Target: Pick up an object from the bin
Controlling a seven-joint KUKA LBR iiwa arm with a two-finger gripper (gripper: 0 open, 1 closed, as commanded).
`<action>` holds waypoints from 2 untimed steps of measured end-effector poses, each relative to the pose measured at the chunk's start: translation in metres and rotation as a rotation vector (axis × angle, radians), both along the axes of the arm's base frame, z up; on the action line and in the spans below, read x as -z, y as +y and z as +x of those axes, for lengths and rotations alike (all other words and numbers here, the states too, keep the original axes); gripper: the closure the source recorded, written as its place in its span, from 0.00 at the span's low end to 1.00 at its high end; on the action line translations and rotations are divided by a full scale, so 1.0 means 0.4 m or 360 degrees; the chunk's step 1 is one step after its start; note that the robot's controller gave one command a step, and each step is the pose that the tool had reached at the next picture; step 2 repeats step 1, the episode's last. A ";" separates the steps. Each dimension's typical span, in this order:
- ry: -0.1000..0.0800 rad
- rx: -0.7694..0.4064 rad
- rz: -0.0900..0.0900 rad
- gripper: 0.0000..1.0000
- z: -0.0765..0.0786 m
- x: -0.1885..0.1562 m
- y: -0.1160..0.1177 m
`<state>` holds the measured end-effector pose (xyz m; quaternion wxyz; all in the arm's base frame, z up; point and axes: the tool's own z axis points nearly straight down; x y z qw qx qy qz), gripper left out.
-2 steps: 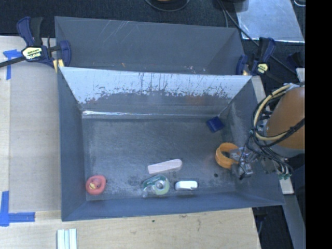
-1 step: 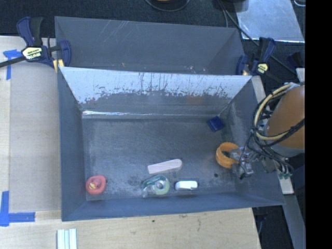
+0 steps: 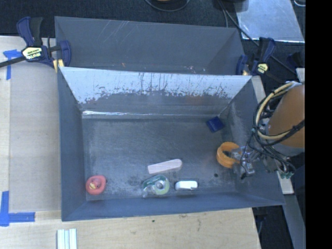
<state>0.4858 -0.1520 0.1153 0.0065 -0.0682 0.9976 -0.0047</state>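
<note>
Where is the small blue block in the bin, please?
In the camera view, the small blue block lies near the floor's far right corner, just beyond the orange curved piece.

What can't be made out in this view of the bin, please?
- Orange piece, camera view: its right end is hidden by the gripper, so I cannot tell whether the two touch.
- Green-white thing, front of the bin: too small and tangled to say what kind of thing it is.
- White thing beside it: too small to say what it is.
</note>
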 end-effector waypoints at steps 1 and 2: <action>0.0001 0.0000 0.0000 1.00 0.000 -0.039 0.000; 0.0001 0.0000 0.0000 1.00 0.000 -0.039 0.000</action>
